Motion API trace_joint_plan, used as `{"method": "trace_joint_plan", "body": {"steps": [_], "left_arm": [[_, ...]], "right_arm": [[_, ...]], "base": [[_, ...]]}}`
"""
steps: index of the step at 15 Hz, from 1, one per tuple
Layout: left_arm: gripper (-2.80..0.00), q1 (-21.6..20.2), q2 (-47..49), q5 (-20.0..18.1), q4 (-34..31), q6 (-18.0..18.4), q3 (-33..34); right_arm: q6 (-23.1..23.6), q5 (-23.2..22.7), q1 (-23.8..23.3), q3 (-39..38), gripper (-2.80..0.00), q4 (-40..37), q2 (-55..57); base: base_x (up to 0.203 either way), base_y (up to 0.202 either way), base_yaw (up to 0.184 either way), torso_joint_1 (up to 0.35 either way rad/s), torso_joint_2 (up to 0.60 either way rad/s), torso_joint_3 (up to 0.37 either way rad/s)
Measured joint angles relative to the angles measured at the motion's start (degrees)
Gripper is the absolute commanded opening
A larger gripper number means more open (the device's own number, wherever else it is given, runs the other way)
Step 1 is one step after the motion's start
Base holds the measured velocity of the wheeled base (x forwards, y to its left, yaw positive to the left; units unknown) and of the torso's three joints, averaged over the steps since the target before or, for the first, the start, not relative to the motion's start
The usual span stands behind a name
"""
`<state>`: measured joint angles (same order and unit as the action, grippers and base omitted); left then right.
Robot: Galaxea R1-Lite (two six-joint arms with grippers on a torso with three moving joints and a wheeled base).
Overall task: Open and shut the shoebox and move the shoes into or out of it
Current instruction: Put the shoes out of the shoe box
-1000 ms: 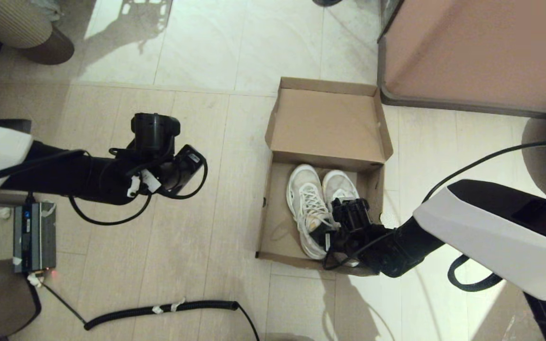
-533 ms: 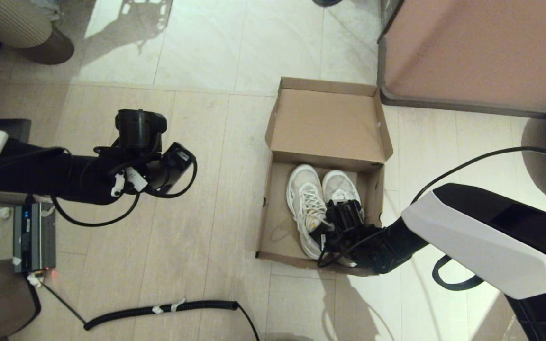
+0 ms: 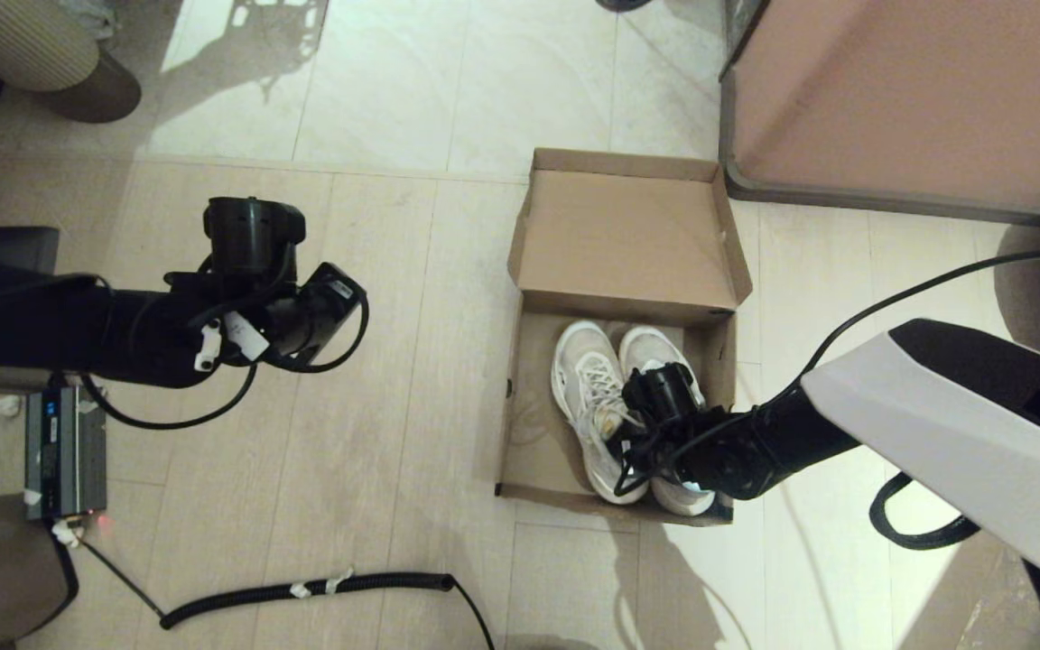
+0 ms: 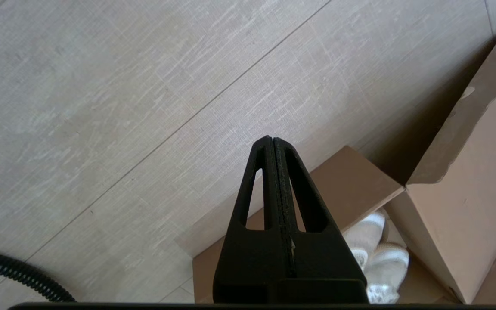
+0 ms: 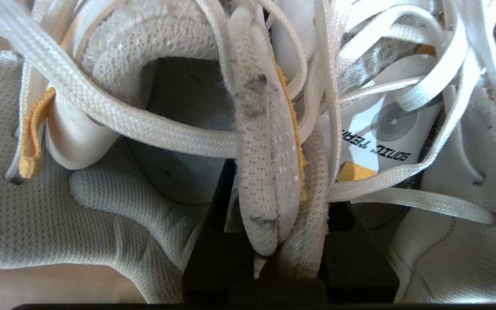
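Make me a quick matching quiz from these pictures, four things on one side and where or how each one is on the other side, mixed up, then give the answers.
Things:
1. shoebox lid
2. shoes
3. left pincer
4. right pincer

States:
A. shut on nothing, above the floor beside the box
B. folded open
C. side by side inside the shoebox
D. closed on the shoes' adjoining inner collars

Pairs: 1-B, 2-C, 3-A, 4-D

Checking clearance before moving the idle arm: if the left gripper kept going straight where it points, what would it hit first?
Probably the bare floor. The left gripper, fingers shut, points down at the tiles just short of the shoebox; depth is unclear, so it might clip the near wall.
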<state>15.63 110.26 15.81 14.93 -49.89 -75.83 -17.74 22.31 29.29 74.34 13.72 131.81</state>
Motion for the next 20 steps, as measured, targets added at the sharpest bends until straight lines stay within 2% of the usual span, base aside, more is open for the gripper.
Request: {"method": "trace_joint_plan", "body": {"steps": [6,11,14,17,20], "left_arm": [[-2.8,0.02,-2.17,-0.02,0.0,-0.02,1.89],[-2.8,0.11,-4.16,-0.09,0.25,0.06,4.28],[-2.8,0.11,-5.25,-0.09,0.26,0.08,5.48],[-2.8,0.07,-6.21,-0.09,0.24,0.2,6.06],[-2.8,0.11,-6.96,-0.11,0.25,0.32,7.26]], "right_arm": [[-1.45,-5.7,1.24,0.13,-2.8,-13.43,-11.38],[-1.77,-11.81,2.63,0.46,-2.8,-29.06,-24.96],[-3.37,-12.92,2.57,2.23,-2.8,-35.18,-33.62],[-4.08,-12.81,-1.19,5.15,-2.8,-41.51,-40.9],[-3.5,-11.57,-9.48,5.78,-2.8,-42.79,-45.07]], "base": [[0.0,0.0,0.0,0.0,0.0,0.0],[0.0,0.0,0.0,0.0,0.0,0.0],[0.0,0.0,0.0,0.0,0.0,0.0],[0.0,0.0,0.0,0.0,0.0,0.0],[0.0,0.0,0.0,0.0,0.0,0.0]]}}
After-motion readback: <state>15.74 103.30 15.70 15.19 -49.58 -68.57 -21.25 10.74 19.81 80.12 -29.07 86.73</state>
